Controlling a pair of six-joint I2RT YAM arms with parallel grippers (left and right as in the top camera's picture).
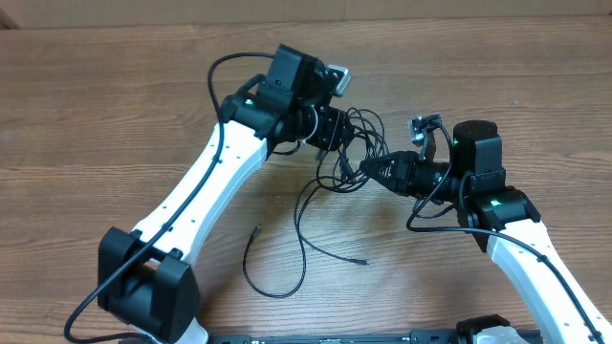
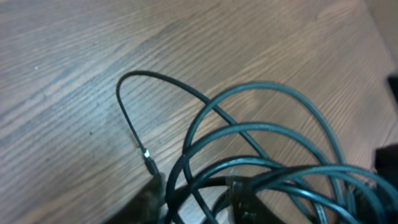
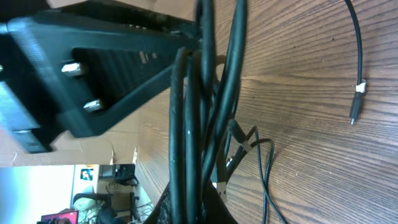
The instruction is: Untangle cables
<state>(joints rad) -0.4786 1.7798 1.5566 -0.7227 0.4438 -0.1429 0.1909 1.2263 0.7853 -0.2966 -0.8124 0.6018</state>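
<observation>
We saw both arms meeting over the middle of the wooden table (image 1: 115, 96), each at the same knot of cables (image 1: 357, 143). The left gripper (image 1: 332, 128) was closing on the bunch from the left. The right gripper (image 1: 376, 169) was closed on it from the right, slightly nearer the bases. The knot sat between them and equally close to both, so we judged a pull apart along that slanted line best. Loose strands trailed toward the near edge, one plug (image 1: 258, 229) lying on the wood, with open surface all around.
</observation>
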